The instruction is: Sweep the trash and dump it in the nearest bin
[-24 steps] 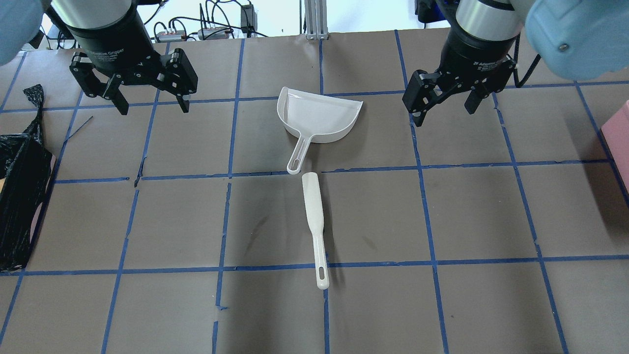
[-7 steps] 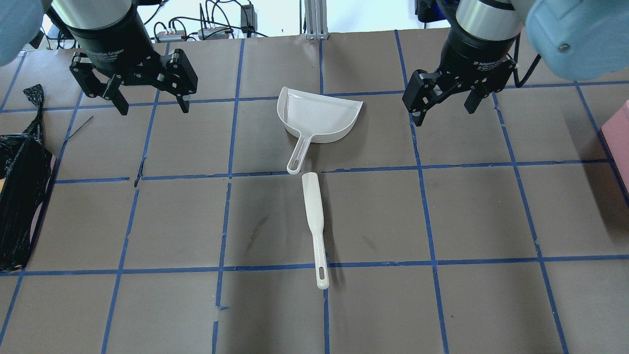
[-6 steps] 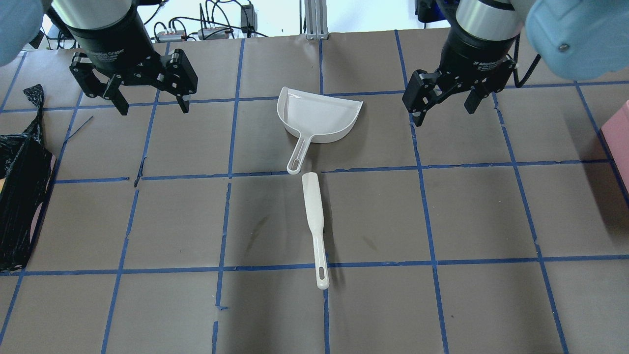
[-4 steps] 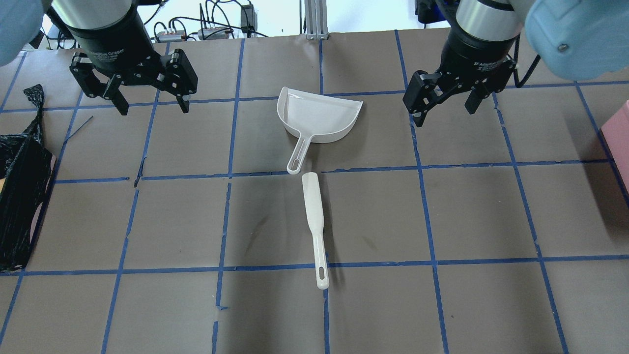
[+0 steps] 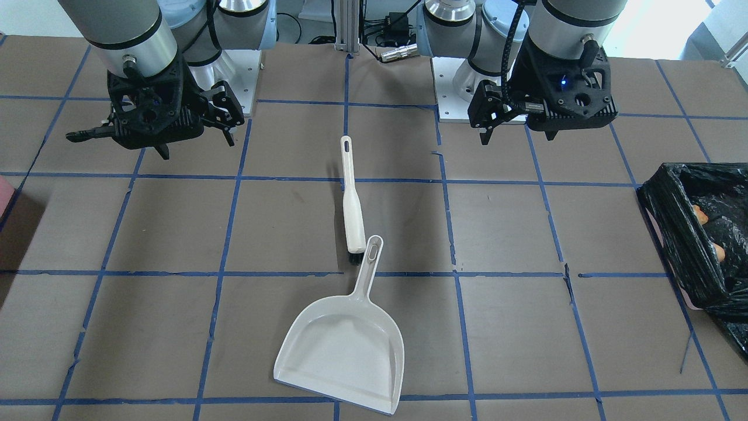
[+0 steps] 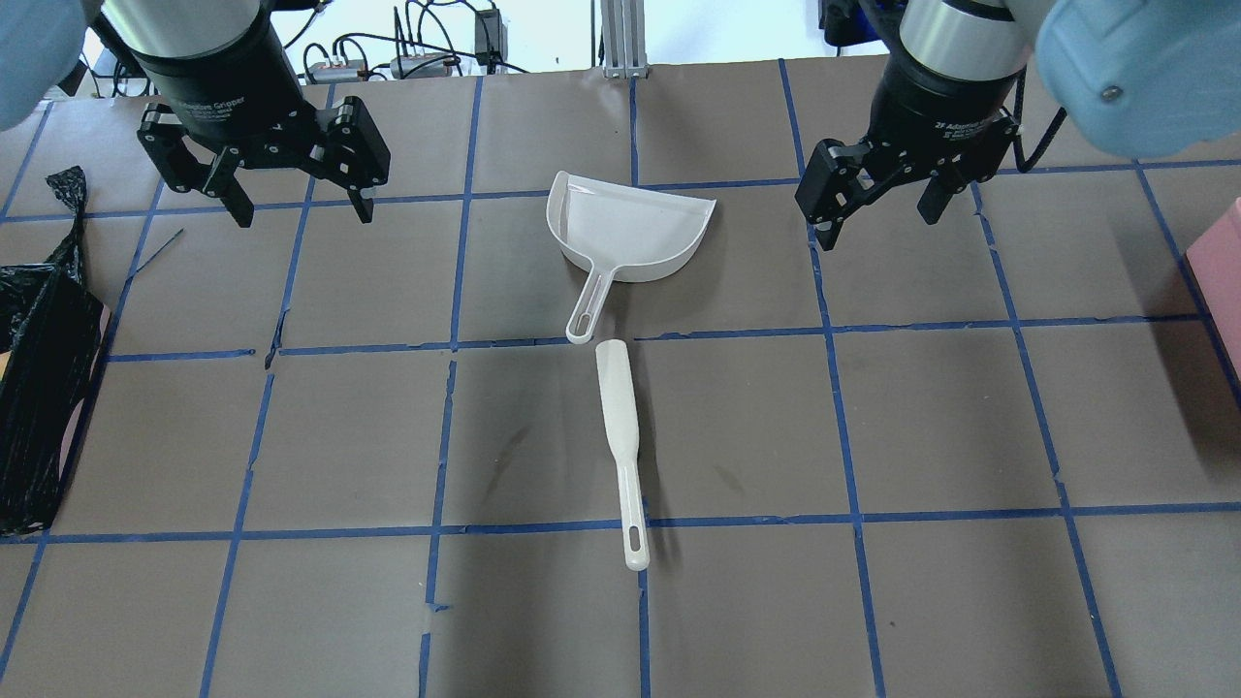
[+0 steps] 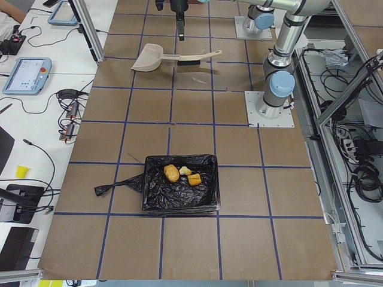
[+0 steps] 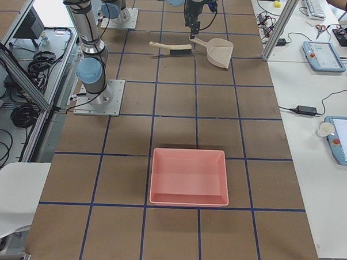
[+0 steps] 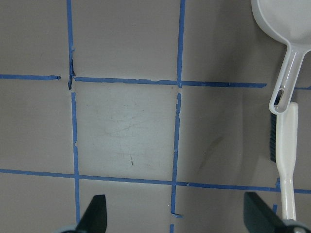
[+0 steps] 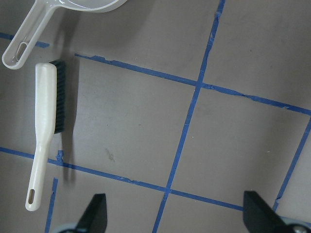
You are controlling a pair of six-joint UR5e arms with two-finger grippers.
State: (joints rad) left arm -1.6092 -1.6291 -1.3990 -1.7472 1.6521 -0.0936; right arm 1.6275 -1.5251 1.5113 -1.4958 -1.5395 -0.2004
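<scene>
The trash lies inside the black-bagged bin (image 7: 178, 202): a tan oval (image 7: 172, 173), a pale bit (image 7: 185, 171) and a golden chunk (image 7: 194, 179). The bin stands at the table's left end (image 6: 39, 417), far from both arms. The white dustpan (image 6: 625, 228) and the white brush (image 6: 619, 436) lie at mid-table, the dustpan's handle end close to the brush's bristle end. My left gripper (image 6: 302, 208) is open and empty, hovering left of the dustpan. My right gripper (image 6: 875, 228) is open and empty, hovering right of the dustpan.
A pink tray (image 8: 189, 177) sits at the table's right end and shows at the edge in the overhead view (image 6: 1224, 262). Brown paper with a blue tape grid covers the table. A loose tail of the bin bag (image 6: 66, 189) sticks out toward the far side.
</scene>
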